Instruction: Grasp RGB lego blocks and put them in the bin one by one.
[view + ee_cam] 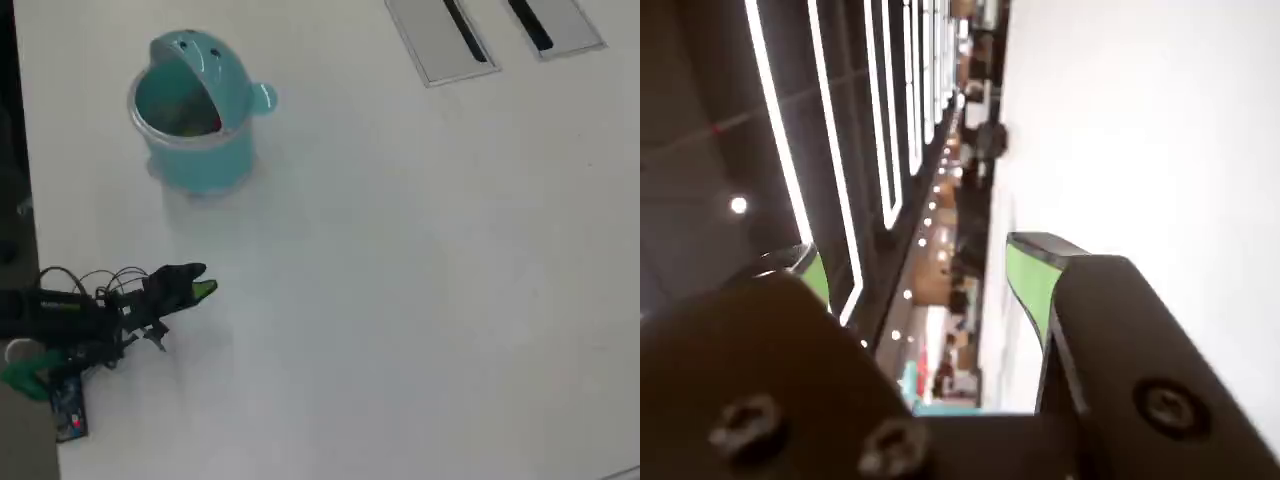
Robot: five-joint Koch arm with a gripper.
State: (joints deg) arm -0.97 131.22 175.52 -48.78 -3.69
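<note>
The teal bin (196, 150) stands at the upper left of the white table in the overhead view, its domed lid (205, 60) swung back and the mouth open. Inside it show faint coloured bits, a yellow-green patch (182, 112) and a red speck (213, 124); I cannot tell them apart as single lego blocks. No block lies on the table. My gripper (203, 288) sits below the bin, near the left edge, apart from it. In the wrist view my gripper (915, 250) is open, its green pads (1028, 280) wide apart with nothing between them.
Two flat grey plates with black slots (440, 40) (555, 25) lie at the table's top right. The arm's body and wires (70, 310) lie along the dark left edge. The wrist view lies on its side, showing the white table (1140, 120) and distant ceiling lights.
</note>
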